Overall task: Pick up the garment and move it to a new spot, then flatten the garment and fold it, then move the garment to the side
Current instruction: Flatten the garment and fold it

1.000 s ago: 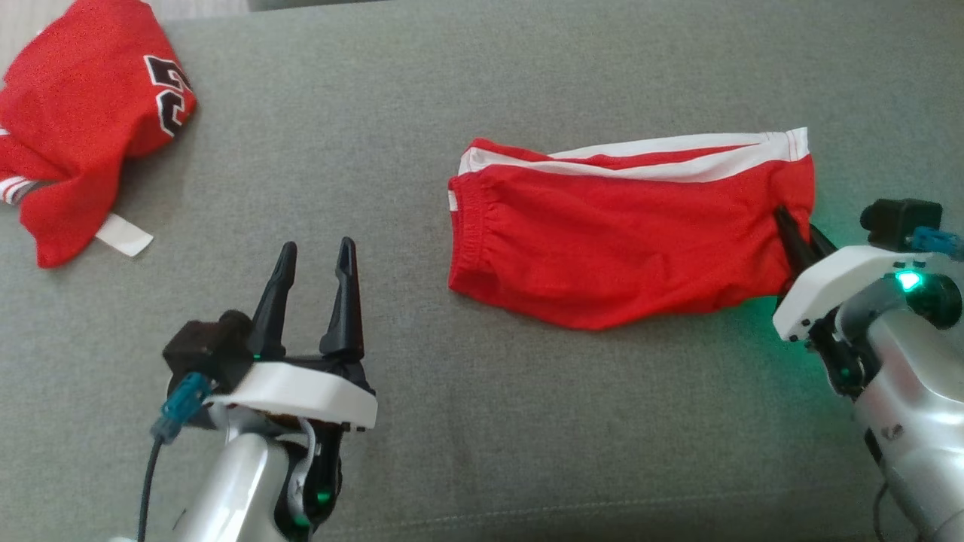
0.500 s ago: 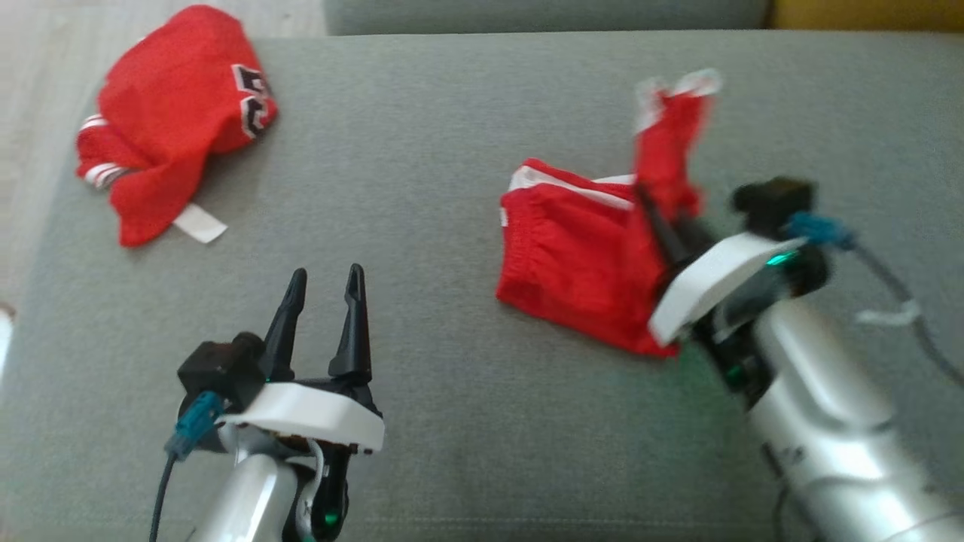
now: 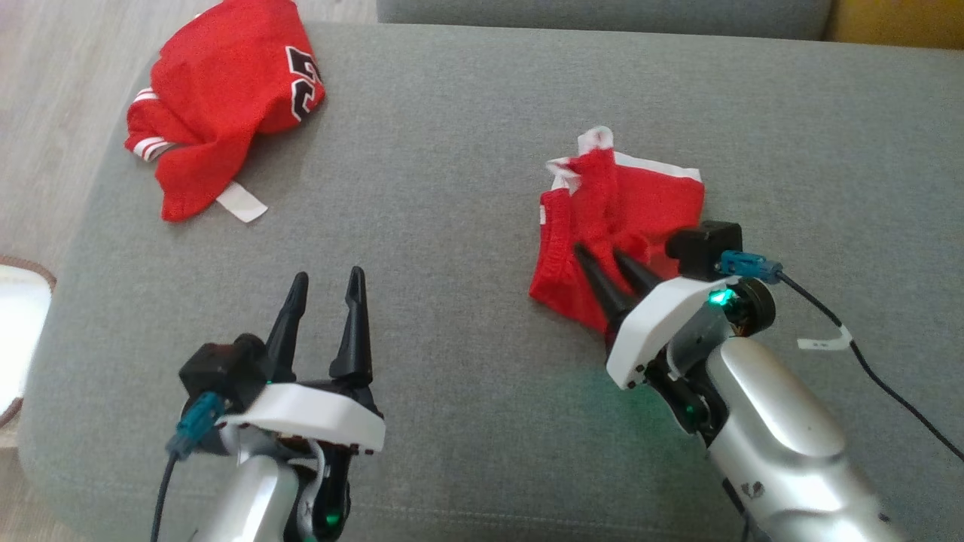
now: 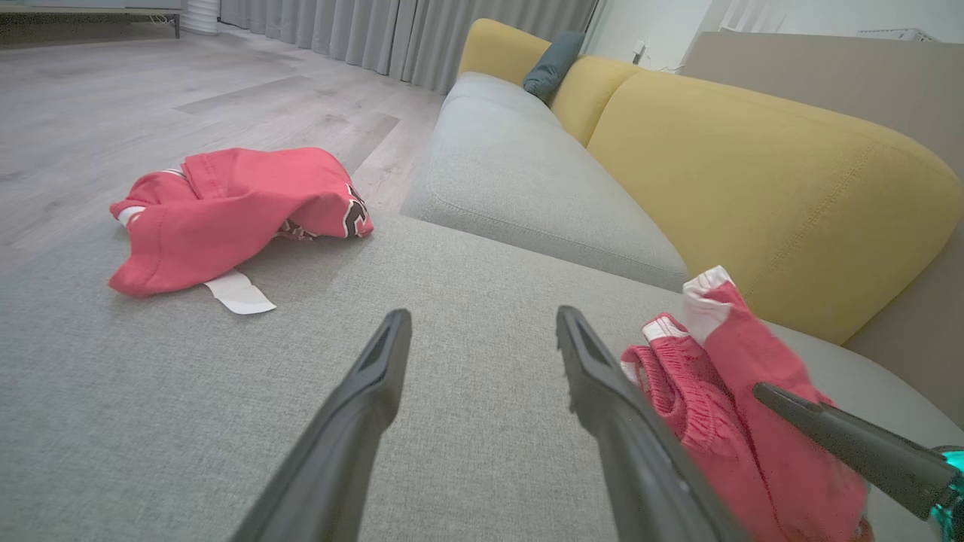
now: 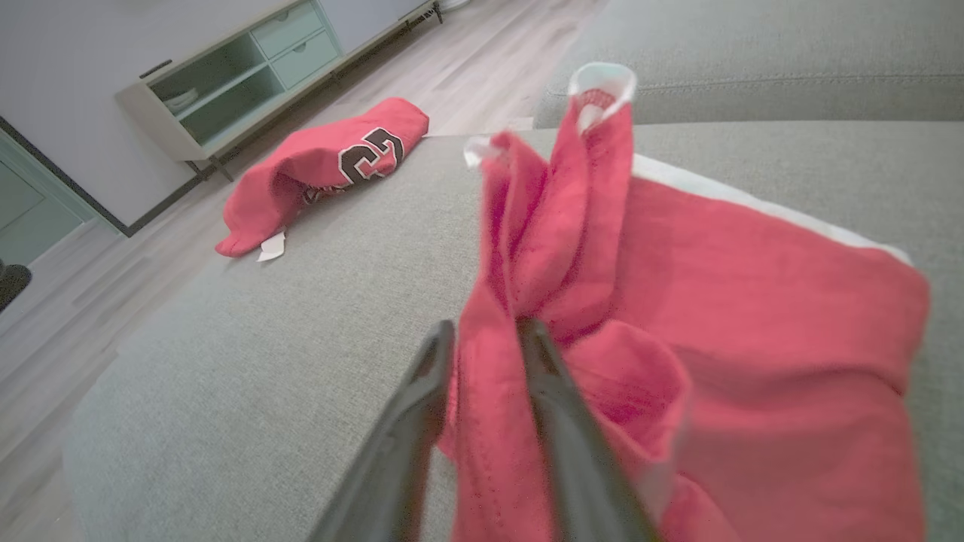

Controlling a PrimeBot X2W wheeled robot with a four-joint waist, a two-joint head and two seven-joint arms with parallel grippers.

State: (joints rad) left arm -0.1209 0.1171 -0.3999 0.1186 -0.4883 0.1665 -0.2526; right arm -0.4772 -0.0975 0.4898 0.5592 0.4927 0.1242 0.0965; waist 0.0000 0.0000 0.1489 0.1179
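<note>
The garment, red shorts with white trim, lies folded and bunched on the grey cushion, right of centre. My right gripper rests on its near left part. In the right wrist view a raised fold of the garment runs between the two fingers of the right gripper, which stand only slightly apart around it. My left gripper hovers open over bare cushion to the left, holding nothing. The left wrist view has the left gripper and the garment at right.
A second red garment, a jersey with a number, lies crumpled at the cushion's far left corner. Wooden floor lies past the left edge. A yellow sofa back rises behind. A black cable trails from the right wrist.
My right gripper has carried the garment's right end up and over to the left, folding it onto itself. The head camera has shifted. The left gripper stays open but has moved a little to the left.
</note>
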